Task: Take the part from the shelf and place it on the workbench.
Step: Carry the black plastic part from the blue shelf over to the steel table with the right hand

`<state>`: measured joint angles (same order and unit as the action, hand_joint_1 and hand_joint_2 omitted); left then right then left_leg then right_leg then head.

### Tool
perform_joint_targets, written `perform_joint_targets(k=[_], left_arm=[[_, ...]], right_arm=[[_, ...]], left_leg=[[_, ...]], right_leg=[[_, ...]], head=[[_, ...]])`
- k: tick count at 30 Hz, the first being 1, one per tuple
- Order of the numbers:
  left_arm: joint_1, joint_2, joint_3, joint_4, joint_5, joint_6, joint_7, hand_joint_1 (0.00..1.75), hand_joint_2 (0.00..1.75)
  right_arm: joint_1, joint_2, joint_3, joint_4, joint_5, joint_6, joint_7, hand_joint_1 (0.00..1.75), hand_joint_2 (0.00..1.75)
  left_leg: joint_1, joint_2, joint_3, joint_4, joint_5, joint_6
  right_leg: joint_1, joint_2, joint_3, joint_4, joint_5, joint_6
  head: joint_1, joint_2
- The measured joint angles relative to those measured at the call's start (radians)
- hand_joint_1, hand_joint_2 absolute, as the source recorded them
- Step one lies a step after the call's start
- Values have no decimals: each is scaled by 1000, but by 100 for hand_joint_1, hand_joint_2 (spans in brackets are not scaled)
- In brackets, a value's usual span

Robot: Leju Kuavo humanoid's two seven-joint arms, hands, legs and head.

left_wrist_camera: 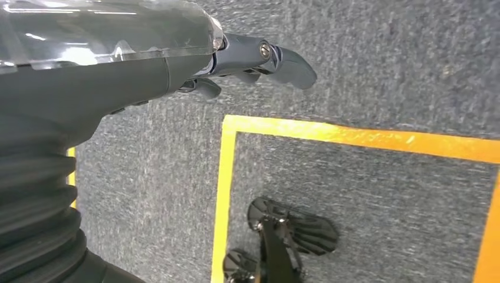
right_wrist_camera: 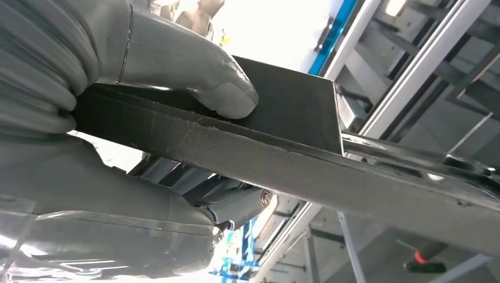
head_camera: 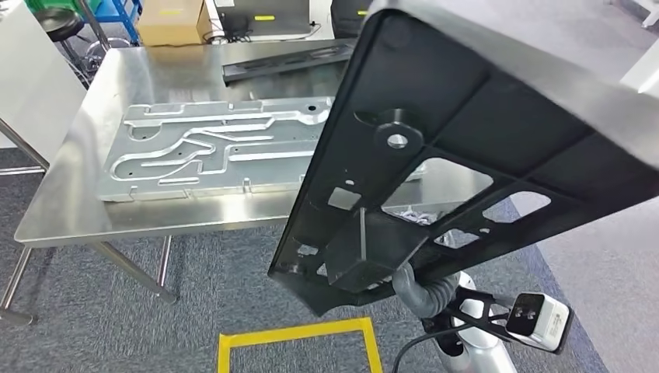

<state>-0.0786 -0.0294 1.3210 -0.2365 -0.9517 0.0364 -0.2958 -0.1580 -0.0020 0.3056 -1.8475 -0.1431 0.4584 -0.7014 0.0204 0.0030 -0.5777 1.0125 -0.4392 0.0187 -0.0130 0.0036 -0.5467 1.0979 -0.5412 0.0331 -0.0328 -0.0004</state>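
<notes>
While the right robot hand [right_wrist_camera: 147, 135] is gripping the black part [head_camera: 466, 155] in front of the bench [head_camera: 70, 210], placing is remaining; the left robot hand [left_wrist_camera: 236, 65] is hanging released.

— What sort of place is this?
— A workshop or robotics lab — a stainless steel workbench [head_camera: 70, 210] holds a machined aluminium plate [head_camera: 210, 151], yellow floor tape [head_camera: 295, 336] marks the grey carpet [head_camera: 194, 311], and metal shelving [right_wrist_camera: 413, 76] rises nearby.

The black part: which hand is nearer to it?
Right. The right hand grips the black part, thumb and fingers clamping its edge. The left hand hangs over the carpet, holding nothing.
</notes>
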Motion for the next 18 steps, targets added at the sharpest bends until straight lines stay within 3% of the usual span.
perform_joint_targets(k=[3,4,5,7,9,11,14,16,18], left_arm=[[-1,0,0,0,0,1,0,0,175],[0,0,0,0,0,1,0,0,175],[0,0,0,0,0,1,0,0,175],[0,0,0,0,0,1,0,0,175],[-2,-2,0,0,0,1,0,0,175],[-4,-3,0,0,0,1,0,0,175],[-6,-2,0,0,0,1,-1,0,175],[-9,-2,0,0,0,1,-1,0,175],[-9,0,0,0,0,2,0,0,175]], right_arm=[[-2,0,0,1,0,1,0,169,175],[-1,0,0,1,0,1,0,169,175],[-1,0,0,1,0,1,0,169,175],[-2,0,-1,1,0,1,0,169,175],[-4,0,-2,1,0,1,0,169,175],[-6,0,-4,1,-1,1,0,169,175],[-10,2,-5,0,-2,1,0,169,175],[-14,3,-5,0,-4,1,0,169,175],[-15,4,-5,0,-6,3,0,169,175]], left_leg=[[-4,-1,14,0,-17,7],[-6,-2,21,0,-23,7],[-8,-3,31,0,-31,7],[-11,-5,53,-1,-47,5],[-13,-6,67,-5,-62,-2],[-13,-6,77,-6,-64,-14],[-14,-6,77,32,-74,-28],[-11,-6,23,135,-114,-36],[-8,-6,-59,251,-163,-46]], right_leg=[[0,0,-123,180,-68,5],[0,-1,-148,198,-64,4],[1,-1,-153,177,-38,0],[7,-2,-119,48,58,-16],[17,-5,-87,-56,114,-32],[23,-4,-80,-83,116,-42],[15,-2,-46,-101,113,-58],[12,-3,-24,-107,102,-65],[12,-2,-11,-107,89,-67]], head=[[0,0],[0,0],[0,0],[0,0],[0,0],[1,0],[2,0],[2,0],[2,0]])
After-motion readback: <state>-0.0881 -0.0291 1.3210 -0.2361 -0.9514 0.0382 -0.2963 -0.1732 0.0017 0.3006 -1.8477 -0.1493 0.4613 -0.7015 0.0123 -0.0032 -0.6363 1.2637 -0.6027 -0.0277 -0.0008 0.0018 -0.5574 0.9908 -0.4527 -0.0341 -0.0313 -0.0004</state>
